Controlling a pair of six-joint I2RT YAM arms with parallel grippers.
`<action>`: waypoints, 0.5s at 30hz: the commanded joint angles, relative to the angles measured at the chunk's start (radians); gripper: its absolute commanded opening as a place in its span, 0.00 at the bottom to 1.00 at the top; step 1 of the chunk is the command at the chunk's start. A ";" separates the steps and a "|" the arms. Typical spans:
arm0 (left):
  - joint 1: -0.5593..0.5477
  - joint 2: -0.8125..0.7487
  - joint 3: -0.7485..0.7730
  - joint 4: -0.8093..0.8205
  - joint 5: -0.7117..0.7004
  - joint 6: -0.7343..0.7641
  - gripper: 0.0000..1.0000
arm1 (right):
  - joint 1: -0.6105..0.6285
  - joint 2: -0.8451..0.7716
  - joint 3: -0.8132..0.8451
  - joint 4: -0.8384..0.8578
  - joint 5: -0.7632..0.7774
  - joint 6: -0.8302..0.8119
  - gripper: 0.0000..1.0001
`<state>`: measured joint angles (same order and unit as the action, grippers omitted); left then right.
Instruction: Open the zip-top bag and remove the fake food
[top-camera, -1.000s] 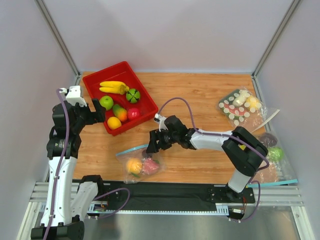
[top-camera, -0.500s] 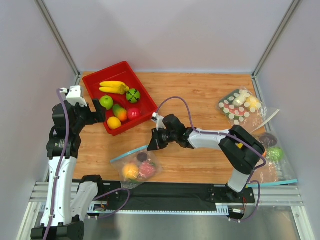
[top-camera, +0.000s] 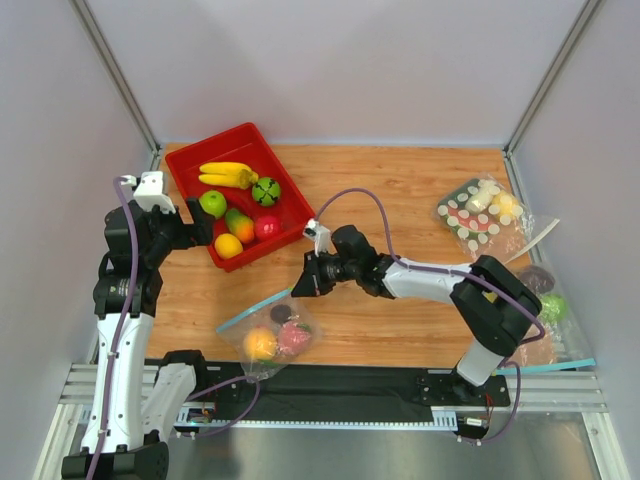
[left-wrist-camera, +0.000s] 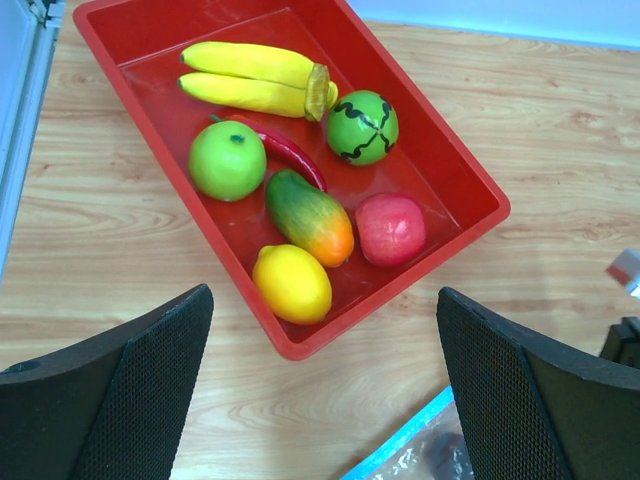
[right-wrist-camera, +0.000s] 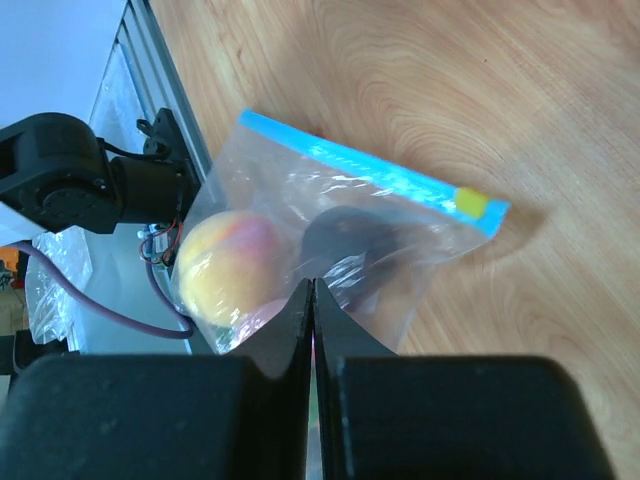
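The zip-top bag (top-camera: 268, 328) lies on the wooden table near the front edge, its blue zip strip (top-camera: 255, 305) running diagonally. Inside sit the fake food: a yellow-orange fruit (top-camera: 260, 343), a pink-red one (top-camera: 294, 338) and a dark purple one (top-camera: 281, 313). My right gripper (top-camera: 298, 288) is shut, its tips just above the bag near its upper right end. The right wrist view shows the closed tips (right-wrist-camera: 313, 285) over the bag (right-wrist-camera: 380, 215), the yellow-orange fruit (right-wrist-camera: 230, 265) and the purple one (right-wrist-camera: 345, 240) behind. My left gripper (left-wrist-camera: 325, 295) hangs open over the table by the red tray, apart from the bag corner (left-wrist-camera: 415, 455).
A red tray (top-camera: 293, 195) at the back left holds bananas (top-camera: 226, 175), a green apple (top-camera: 212, 205) and other fake fruit. A bigger crinkly bag (top-camera: 480, 215) lies at the right, with more bagged items (top-camera: 545, 300) along the right edge. Walls close in on three sides.
My right gripper has closed and drawn slightly back. The bag has slid left and toward the front edge. The left arm has not moved.
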<state>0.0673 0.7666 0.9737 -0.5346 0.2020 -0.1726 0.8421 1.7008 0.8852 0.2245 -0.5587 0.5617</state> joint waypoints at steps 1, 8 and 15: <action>0.005 -0.007 0.008 0.036 0.025 0.010 0.99 | -0.030 -0.099 -0.025 0.053 0.005 -0.005 0.00; 0.005 -0.003 0.010 0.036 0.042 0.010 0.99 | -0.037 -0.164 -0.049 -0.092 -0.045 -0.106 0.09; 0.005 0.002 0.010 0.038 0.046 0.009 0.99 | -0.037 -0.181 -0.121 -0.178 -0.055 -0.143 0.95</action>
<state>0.0673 0.7670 0.9737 -0.5339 0.2283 -0.1726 0.8024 1.5486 0.7872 0.0933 -0.5930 0.4541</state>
